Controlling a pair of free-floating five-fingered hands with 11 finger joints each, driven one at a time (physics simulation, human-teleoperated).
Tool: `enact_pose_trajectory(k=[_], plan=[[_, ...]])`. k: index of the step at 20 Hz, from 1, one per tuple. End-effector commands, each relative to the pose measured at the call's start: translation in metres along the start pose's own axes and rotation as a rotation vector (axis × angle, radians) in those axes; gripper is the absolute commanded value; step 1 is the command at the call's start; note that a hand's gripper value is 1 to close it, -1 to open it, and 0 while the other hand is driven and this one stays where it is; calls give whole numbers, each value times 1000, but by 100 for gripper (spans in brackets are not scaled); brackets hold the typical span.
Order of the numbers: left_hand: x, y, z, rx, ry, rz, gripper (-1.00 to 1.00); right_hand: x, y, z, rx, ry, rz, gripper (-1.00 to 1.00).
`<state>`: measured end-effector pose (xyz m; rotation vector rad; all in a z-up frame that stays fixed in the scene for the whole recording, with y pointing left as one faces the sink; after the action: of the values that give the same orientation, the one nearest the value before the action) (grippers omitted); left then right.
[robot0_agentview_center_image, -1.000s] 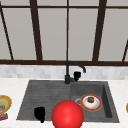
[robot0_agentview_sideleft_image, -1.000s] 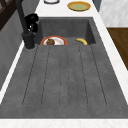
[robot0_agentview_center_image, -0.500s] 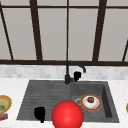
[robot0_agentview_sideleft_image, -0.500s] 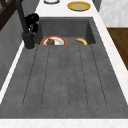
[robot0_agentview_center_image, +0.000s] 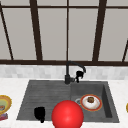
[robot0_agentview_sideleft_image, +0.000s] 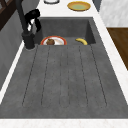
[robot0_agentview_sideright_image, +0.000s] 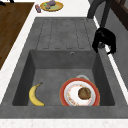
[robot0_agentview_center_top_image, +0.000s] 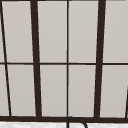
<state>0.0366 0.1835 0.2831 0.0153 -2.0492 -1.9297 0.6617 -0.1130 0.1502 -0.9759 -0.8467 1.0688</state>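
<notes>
I am seeing no readable writing, brand or label on anything here; the small red item lying beside the yellow bowl on the left of the white surface is too blurred to read. I am watching the right robot hand hanging at the black faucet, just beside the spout's handle, at the back edge of the sink. From the left side view this right robot hand is sitting close against the faucet's column, its fingers bending downward; I cannot tell whether they are closing on the faucet or merely touching it. The right side view is showing the same right robot hand drooping over the sink's rim. The left robot hand is hovering low in front of the ribbed draining board, near a large red ball; I cannot tell how it is set. In the basin a red-rimmed plate is carrying a brown round morsel, and a yellow banana is lying well apart from it. A second yellow dish is resting on the surface beyond the basin.
</notes>
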Motion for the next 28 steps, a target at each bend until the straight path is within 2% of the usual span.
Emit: enact_pose_trajectory(k=[1, 4, 6, 8, 11, 17, 22, 28], plan=[[0, 0, 0, 0, 0, 0, 0, -14, -17, -1, 77, -1, -25, -100], [0, 0, 0, 0, 0, 0, 0, -27, -10, -7, 107, -4, 7, -100], [0, 0, 0, 0, 0, 0, 0, -34, 4, -13, 74, -29, 27, -100], [0, 0, 0, 0, 0, 0, 0, -44, 12, -16, 34, -65, 20, -100], [0, 0, 0, 0, 0, 0, 0, -61, 22, -6, 1, -163, 1, -100], [0, 0, 0, 0, 0, 0, 0, -85, 38, 10, 4, -263, -8, -100], [0, 0, 0, 0, 0, 0, 0, -111, 45, 35, 4, -292, -28, -100], [0, 0, 0, 0, 0, 0, 0, -143, 54, 67, 54, -287, -55, -100]])
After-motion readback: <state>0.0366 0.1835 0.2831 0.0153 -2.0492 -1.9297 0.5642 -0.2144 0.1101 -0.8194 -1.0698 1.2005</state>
